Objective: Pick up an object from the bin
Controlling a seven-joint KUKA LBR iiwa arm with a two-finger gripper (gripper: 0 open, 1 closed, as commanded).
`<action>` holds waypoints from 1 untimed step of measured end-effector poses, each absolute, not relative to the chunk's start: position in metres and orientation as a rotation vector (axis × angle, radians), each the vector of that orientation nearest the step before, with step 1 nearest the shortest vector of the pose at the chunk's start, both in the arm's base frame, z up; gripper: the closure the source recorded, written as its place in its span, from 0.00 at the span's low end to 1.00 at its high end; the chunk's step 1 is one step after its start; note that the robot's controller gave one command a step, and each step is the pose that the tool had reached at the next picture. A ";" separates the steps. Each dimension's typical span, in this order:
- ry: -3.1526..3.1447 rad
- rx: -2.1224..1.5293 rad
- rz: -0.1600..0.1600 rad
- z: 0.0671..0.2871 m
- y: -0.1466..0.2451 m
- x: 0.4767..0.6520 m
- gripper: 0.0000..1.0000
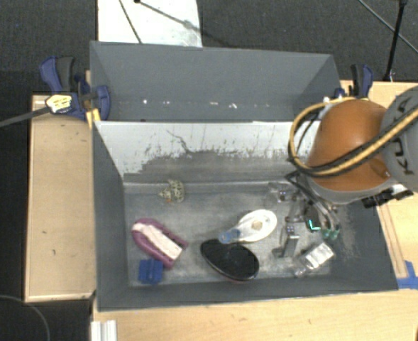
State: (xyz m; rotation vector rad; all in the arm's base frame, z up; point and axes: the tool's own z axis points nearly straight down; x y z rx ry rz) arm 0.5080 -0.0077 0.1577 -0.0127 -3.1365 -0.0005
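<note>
Nothing looks lifted yet: the pincer [288, 244], open or closed I cannot tell, sits low just right of the black oval object [230, 260].

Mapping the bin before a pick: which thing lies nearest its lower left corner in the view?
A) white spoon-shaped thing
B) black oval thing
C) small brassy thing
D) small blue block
D: the small blue block sits lowest and leftmost on the floor of the bin, just below the pink-and-white thing.
</note>
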 end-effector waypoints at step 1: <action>-3.128 0.260 -0.002 0.067 0.015 0.536 0.00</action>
